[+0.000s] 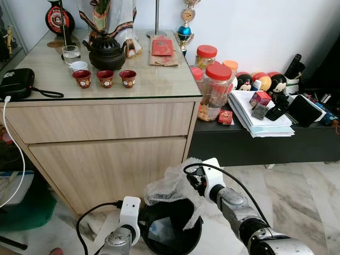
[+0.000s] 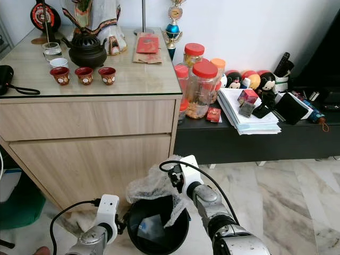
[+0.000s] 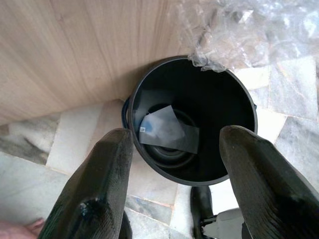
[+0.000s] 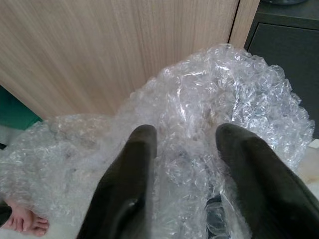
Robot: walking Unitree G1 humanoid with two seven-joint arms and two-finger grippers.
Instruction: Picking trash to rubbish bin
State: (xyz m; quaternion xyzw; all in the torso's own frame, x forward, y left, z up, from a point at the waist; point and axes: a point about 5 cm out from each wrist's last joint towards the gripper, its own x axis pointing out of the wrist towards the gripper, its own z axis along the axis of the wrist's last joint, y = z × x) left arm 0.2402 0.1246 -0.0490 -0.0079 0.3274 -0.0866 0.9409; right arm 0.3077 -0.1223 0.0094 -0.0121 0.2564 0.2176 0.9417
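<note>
I see a crumpled sheet of clear bubble wrap (image 4: 209,139) bunched between the right gripper (image 4: 199,169) fingers, draped over the far rim of the round black rubbish bin (image 3: 234,99). The bin stands upright just beyond the left gripper (image 3: 174,199), a white paper scrap (image 3: 167,130) inside.

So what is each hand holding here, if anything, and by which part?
The right hand has its fingers around the crumpled middle of the bubble wrap, over the black bin. The left hand is open above the bin and holds nothing.
</note>
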